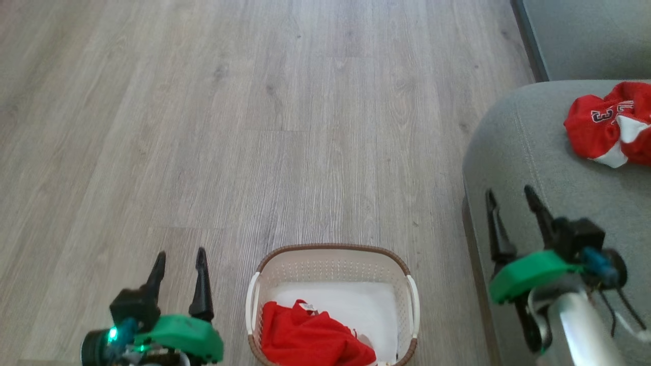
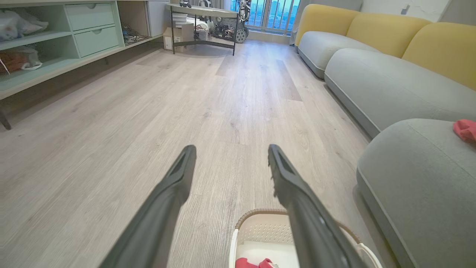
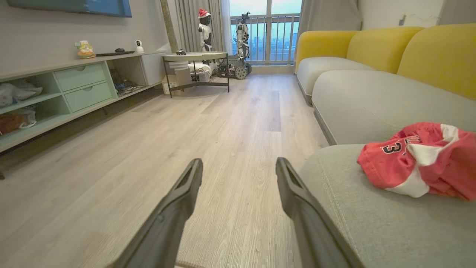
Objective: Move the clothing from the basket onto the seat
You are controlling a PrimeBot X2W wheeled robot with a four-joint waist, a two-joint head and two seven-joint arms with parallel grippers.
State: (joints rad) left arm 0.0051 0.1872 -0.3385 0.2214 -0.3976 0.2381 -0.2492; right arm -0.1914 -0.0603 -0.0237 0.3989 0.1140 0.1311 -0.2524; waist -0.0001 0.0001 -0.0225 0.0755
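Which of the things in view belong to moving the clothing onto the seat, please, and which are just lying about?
Belongs to the job:
- cream perforated plastic basket with brown rim
- crumpled red garment inside it
- red-and-white jersey, already on the seat
- grey-green fabric seat cushion

Just lying about:
- mint-green drawer unit
- round-topped side table
- yellow sofa backrests

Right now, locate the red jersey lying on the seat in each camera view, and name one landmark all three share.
Head view: jersey at the upper right, on the seat.
Left wrist view: jersey's red edge at the far right, mid-height.
Right wrist view: jersey right of centre, crumpled, "3" showing.
Shared landmark: the seat's rounded grey edge beside the wooden floor.
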